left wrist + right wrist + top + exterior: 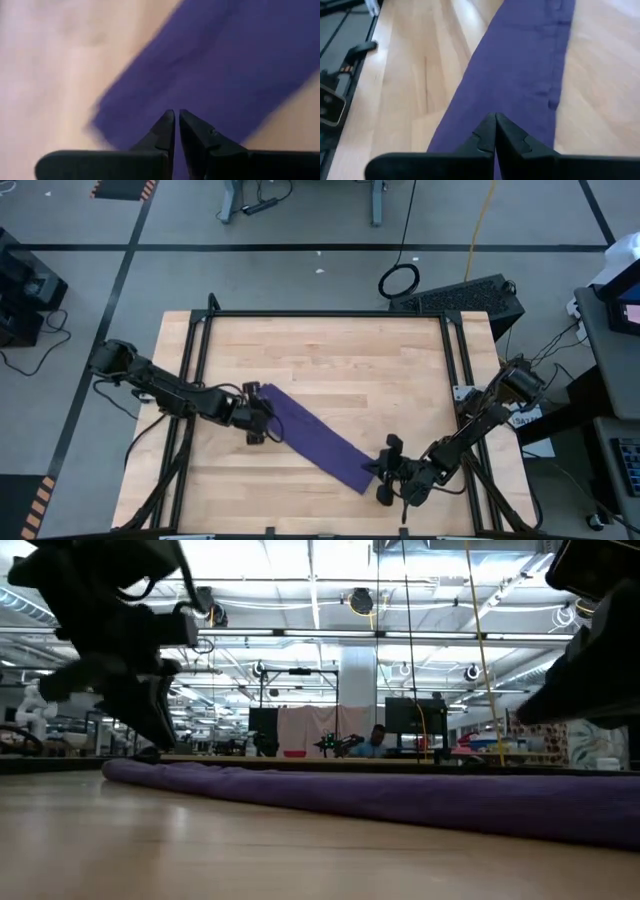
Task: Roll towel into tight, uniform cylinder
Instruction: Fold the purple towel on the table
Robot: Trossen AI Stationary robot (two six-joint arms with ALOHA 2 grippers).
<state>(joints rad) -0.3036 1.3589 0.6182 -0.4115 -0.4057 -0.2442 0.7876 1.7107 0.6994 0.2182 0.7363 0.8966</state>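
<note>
**Claws pinched at both ends of a folded strip, rolling not yet begun**

Claws first: left gripper (pixel 262 418) pressed together, tips nearly touching, low over the towel's end at about 10 o'clock from the table's middle. Right gripper (pixel 388 470) likewise pressed together, at the opposite end near 5 o'clock. From the wrist views, cloth between the tips cannot be confirmed on either side; a pinch on the edge looks likely but stays a guess.

Biggest to smallest:

- Wooden table (pixel 330 350): bare planks around the cloth, black rails along left and right sides.
- Towel (pixel 318 438): purple, lying flat as a long narrow band, running diagonally from 10 o'clock down to 5 o'clock. In the low view (pixel 400 802) only a shallow ridge, no coil at either end. Seam line visible along one long edge in the right wrist view (pixel 520 65).
- White tag: not visible.

Step in hand, as judged: strip laid out and straightened, each end attended by one arm, first turn of the roll not started.

Next move, as judged: pick one end as the start, tuck that short edge over tightly, then walk the coil down the length. Needs even pressure across the width, square to the long edges, other end held taut to stop skewing or a cone shape.
</note>
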